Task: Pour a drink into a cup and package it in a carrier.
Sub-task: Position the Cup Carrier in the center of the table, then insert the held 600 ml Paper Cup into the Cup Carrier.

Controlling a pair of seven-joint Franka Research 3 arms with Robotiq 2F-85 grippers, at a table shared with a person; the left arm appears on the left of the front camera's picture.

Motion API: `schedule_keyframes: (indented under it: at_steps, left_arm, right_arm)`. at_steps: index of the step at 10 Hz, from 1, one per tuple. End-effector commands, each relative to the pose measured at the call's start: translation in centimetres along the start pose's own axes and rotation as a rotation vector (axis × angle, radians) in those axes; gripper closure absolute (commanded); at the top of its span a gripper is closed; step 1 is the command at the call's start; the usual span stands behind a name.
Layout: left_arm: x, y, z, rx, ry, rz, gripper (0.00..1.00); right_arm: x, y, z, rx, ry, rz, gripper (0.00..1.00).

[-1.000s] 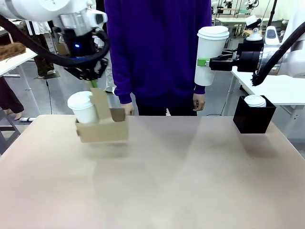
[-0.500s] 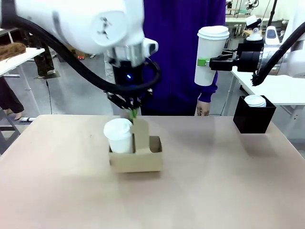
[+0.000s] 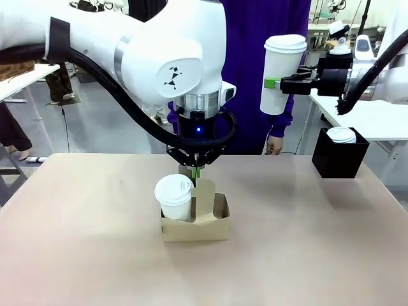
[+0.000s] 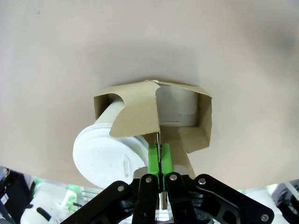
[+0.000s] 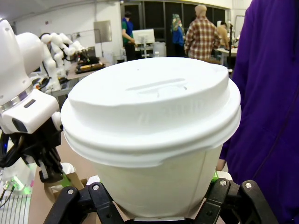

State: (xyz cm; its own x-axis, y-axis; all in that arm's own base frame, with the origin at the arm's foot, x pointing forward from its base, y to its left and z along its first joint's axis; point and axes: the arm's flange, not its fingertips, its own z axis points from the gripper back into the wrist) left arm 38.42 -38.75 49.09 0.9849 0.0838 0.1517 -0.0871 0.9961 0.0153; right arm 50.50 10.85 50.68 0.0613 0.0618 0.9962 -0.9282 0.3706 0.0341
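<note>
The carrier [image 3: 194,224] is sitting near the middle of the table [image 3: 306,255], low on it or just above it; I cannot tell if its bottom is touching. Your left gripper [image 3: 196,172] is pinching the upright centre handle [image 3: 203,203], with the green pads pressed together on the thin cardboard. One lidded cup [image 3: 174,196] is already standing in the well on the robot's left side, and the other well is looking empty.

The cup [image 3: 280,73], tall and white with a lid on, is hanging high on the right, well apart from the carrier. Your right gripper [image 3: 274,83] is clamping it sideways around the middle of its wall.

I am judging that the carrier is behaving light but floppy. With only one side loaded it is probably wanting to tip toward the cup, so you are better holding the handle low and straight above the middle. The paper cup is likely soft in the wall and may be heavy with drink. A hard squeeze is risking a dent or a popped lid, so grip gently under the rim, where it is stiffer.
</note>
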Motion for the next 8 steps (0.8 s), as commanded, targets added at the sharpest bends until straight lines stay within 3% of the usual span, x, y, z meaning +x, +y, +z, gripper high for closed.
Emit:
schedule_keyframes:
  at_steps: [1, 2, 7, 8]
  left_arm:
    - [-0.25, -0.06, 0.08, 0.045, 0.013, 0.013, 0.99]
    - [0.0, 0.0, 0.0, 0.0, 0.0, 0.0, 0.99]
    - [0.0, 0.0, 0.0, 0.0, 0.0, 0.0, 0.99]
    - [0.1, -0.19, 0.38, 0.001, 0.003, -0.001, 0.59]
  right_arm:
    - [0.29, 0.08, -0.1, 0.007, -0.008, 0.018, 0.19]
    - [0.29, 0.08, -0.1, 0.007, -0.008, 0.018, 0.19]
    - [0.29, 0.08, -0.1, 0.007, -0.008, 0.018, 0.19]
    - [0.29, 0.08, -0.1, 0.007, -0.008, 0.018, 0.19]
